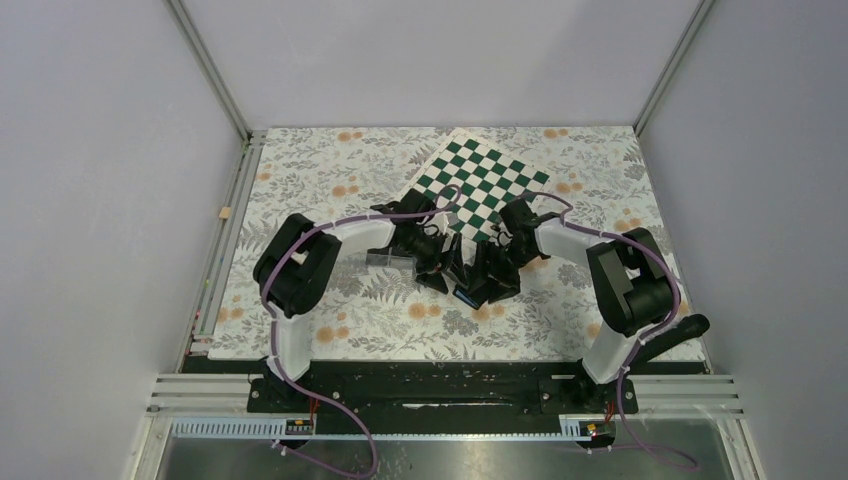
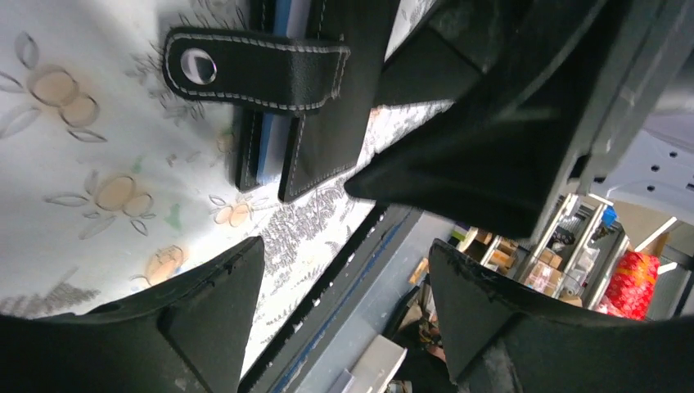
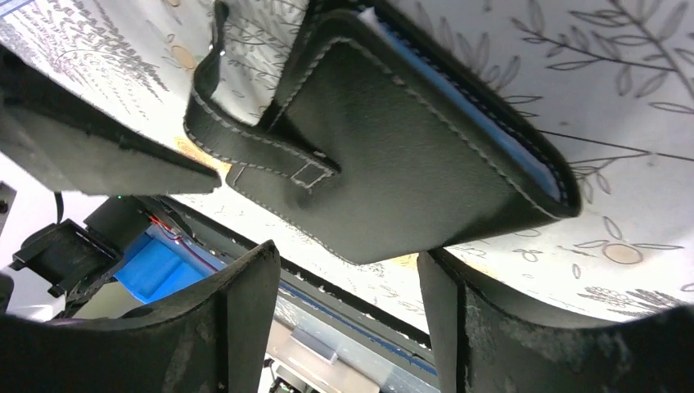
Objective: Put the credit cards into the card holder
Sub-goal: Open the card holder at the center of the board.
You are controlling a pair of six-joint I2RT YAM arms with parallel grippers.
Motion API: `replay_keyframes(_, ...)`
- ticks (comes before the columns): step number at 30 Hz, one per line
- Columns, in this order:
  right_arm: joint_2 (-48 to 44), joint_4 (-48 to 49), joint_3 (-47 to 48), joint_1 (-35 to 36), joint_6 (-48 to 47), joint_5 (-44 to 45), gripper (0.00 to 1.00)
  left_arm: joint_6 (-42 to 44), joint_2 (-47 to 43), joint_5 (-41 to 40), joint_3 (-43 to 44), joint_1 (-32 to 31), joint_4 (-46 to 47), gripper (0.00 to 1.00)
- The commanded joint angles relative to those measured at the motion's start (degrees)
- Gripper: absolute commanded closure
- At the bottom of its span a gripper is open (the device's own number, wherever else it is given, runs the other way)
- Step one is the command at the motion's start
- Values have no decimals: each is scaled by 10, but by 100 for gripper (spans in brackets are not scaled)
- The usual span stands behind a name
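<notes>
Floral-patterned table (image 1: 330, 320), green-and-white checkered board (image 1: 480, 185) lying toward its far edge

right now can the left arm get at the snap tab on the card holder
Likely yes: the snap tab sticks out from the card holder just ahead of the open left gripper, with nothing in between.

Card holder (image 3: 393, 155) is boxed in on two flanks, with the left gripper (image 2: 344, 254) close on its left and the right gripper (image 3: 348, 255) close on its right. Checkered board (image 1: 482, 185) lies flat just beyond it. On the holder's near side, open floral table (image 1: 400, 322) runs toward the arm bases.
</notes>
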Motion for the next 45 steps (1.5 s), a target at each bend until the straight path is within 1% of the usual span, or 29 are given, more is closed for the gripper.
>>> replay_keyframes(1,-6,2,18,9,6,-4,29,26,17,-30,44,8,-9,28)
replay_keyframes(5,-39,4,2,1,12,16,21,28,34,-49,75,7,-19,28)
replay_keyframes(9,-63,32,-31,-21,31,12,22,34,54,-64,101,8,-23,30)
replay_keyframes(12,-60,48,-42,-35,40,1,26,31,77,-53,119,5,-23,34)
replay_keyframes(15,-44,61,-43,-38,46,-9,32,33,89,-45,131,-2,-22,38)
replay_keyframes(16,-39,65,-43,-39,48,-13,34,35,92,-39,134,-5,-22,41)
replay_keyframes(18,-29,79,-44,-38,55,-23,40,35,96,-24,137,-10,-23,44)
replay_keyframes(20,-19,90,-43,-38,62,-34,42,36,102,-13,139,-14,-23,45)
replay_keyframes(24,-13,100,-39,-38,64,-44,43,37,106,-3,142,-17,-23,47)
replay_keyframes(25,-12,100,-38,-39,64,-45,44,36,105,0,143,-17,-22,49)
replay_keyframes(28,-13,103,-36,-39,64,-49,47,33,96,3,142,-17,-19,61)
replay_keyframes(33,-15,110,-33,-39,68,-59,50,32,74,-10,138,-18,-20,86)
replay_keyframes(35,-15,110,-28,-39,68,-66,51,34,72,-13,140,-18,-27,100)
replay_keyframes(37,-18,111,-25,-39,68,-70,51,48,70,-33,145,-18,-50,100)
replay_keyframes(41,-36,89,-14,-39,57,-57,48,86,61,-116,177,-18,-141,100)
replay_keyframes(44,-56,70,-7,-39,46,-38,45,97,39,-196,184,-17,-197,100)
replay_keyframes(45,-63,62,-4,-40,43,-32,45,97,25,-233,182,-18,-210,100)
